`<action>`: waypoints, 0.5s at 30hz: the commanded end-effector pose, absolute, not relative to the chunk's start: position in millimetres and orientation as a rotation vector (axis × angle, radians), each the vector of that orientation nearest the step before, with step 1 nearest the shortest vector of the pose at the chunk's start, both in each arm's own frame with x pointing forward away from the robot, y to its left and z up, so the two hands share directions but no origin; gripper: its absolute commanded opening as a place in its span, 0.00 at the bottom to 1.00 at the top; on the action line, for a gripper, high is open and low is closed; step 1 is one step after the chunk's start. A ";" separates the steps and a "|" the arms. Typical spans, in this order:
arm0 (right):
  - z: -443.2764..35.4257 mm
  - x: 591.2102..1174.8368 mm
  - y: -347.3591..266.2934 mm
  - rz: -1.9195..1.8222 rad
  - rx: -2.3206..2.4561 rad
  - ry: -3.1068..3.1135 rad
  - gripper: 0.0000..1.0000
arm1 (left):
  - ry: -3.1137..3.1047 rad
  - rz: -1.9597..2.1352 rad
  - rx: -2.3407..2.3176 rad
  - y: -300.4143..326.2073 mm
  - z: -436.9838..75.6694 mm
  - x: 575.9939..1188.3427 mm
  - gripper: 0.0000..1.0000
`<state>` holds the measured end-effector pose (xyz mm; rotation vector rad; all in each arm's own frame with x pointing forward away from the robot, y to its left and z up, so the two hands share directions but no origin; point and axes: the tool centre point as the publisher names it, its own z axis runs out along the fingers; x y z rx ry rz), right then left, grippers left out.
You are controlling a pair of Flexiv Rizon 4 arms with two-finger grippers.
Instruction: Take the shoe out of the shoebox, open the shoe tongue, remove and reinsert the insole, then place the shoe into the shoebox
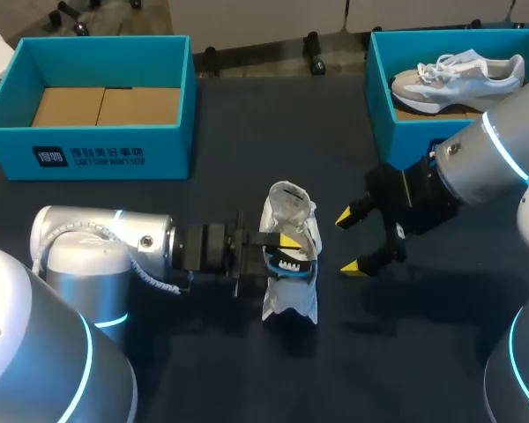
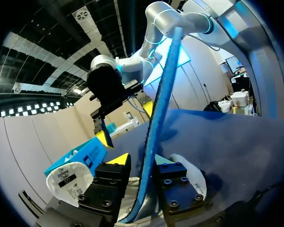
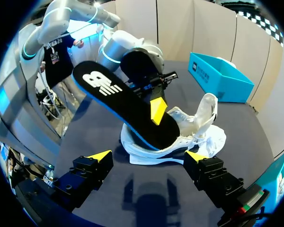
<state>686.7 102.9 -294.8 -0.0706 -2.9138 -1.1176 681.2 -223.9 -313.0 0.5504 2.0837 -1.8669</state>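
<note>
- The left gripper (image 1: 288,250) has its jaws around the insole (image 3: 118,101). One yellow tip is in front of the black printed face. In the left wrist view the insole's blue edge runs up between the two fingers.
- One end of the insole sits inside the white shoe (image 3: 201,124), and the rest slants up and out of it, free in the air.
- The shoe rests near the middle of the tabletop (image 1: 212,370).
- The right gripper (image 1: 350,241) hovers at the shoe's 3 o'clock, jaws apart and holding nothing, near the shoe but not touching it.
- The step in hand looks to be the insole. Whether it is coming out or going back in cannot be told from here.
- Either way, it should travel along the shoe's length rather than across it, so it neither buckles nor drags the shoe.
- The shoe looks light and nothing pins it, so the right jaws would do well to steady its side first.
- If reinserting, lead with the buried end low and seat the free end last.
- The tabletop is dark and matt.
- The left shoebox (image 1: 97,154) stands at 10 o'clock from the shoe, with cardboard (image 1: 106,106) on its floor. It seems the likelier home for this shoe.
- The right shoebox (image 1: 414,132) stands at 1 o'clock and holds a second shoe (image 1: 458,75).
</note>
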 end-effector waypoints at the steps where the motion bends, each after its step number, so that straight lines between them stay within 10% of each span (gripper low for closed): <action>1: -295.8 686.5 104.5 -1.114 -0.073 -2.917 1.00 | 2.097 -1.855 0.551 -219.4 -307.6 673.3 0.30; 3: -295.8 686.5 104.5 -1.114 -0.073 -2.917 1.00 | 2.105 -1.851 0.551 -218.7 -307.7 672.1 0.28; 5: -295.8 686.5 104.5 -1.114 -0.073 -2.917 1.00 | 2.117 -1.839 0.555 -218.0 -309.7 671.7 0.00; 15: -295.8 686.5 104.5 -1.114 -0.073 -2.917 1.00 | 2.144 -1.803 0.598 -219.5 -321.7 676.9 0.00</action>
